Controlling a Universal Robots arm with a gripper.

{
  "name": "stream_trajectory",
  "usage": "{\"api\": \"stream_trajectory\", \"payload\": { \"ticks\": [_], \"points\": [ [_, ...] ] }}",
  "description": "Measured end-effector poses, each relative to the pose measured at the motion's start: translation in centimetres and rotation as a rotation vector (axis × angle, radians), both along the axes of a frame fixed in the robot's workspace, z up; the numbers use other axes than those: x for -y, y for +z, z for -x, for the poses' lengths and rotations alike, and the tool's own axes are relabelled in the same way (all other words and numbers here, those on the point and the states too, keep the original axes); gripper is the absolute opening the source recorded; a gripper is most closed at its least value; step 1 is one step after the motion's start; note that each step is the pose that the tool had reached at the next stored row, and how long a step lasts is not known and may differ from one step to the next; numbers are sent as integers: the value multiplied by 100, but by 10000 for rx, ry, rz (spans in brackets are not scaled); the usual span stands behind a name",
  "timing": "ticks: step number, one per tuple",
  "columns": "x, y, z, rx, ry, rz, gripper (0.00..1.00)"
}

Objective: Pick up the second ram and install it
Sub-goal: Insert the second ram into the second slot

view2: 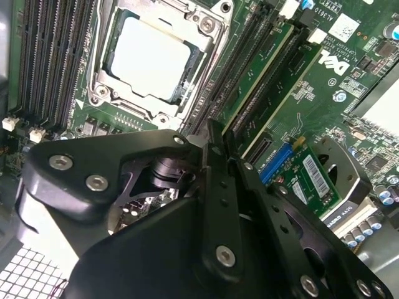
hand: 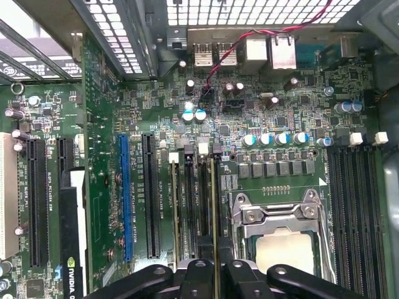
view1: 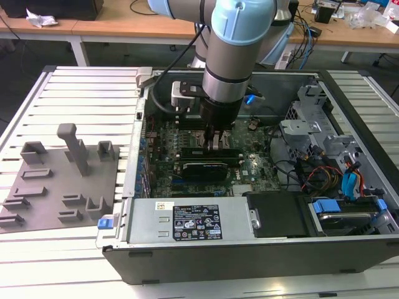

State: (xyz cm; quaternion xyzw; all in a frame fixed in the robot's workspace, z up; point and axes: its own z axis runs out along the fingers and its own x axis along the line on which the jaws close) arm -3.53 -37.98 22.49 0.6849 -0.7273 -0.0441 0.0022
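My gripper [view1: 215, 142] reaches down into the open computer case, over the memory slots beside the CPU socket [hand: 280, 243]. The second ram [hand: 215, 212] is a thin green stick standing on edge in a slot next to the socket. Its top edge runs straight between my fingertips [hand: 197, 274], and the gripper [hand: 215, 274] is shut on it. In the second wrist view the gripper [view2: 215, 140] holds the middle of that green stick [view2: 259, 71]. Another green stick [view2: 296, 78] stands in a slot two places away [hand: 176, 212].
The grey holder tray [view1: 59, 180] with upright blocks lies on the slatted table at the exterior view's left. Inside the case are a black graphics card [view1: 202, 168], a power supply [view1: 187, 221] along the near wall, and cables and drive bays [view1: 336, 180] at the right.
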Motion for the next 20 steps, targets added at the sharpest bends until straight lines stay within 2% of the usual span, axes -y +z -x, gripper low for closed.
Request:
{"api": "stream_trajectory", "payload": {
  "ticks": [12,17,20],
  "points": [
    [24,16,0,-1,134,2,14],
    [24,-34,-1,-1,145,3,14],
    [24,-42,0,-1,145,2,14]
  ]
}}
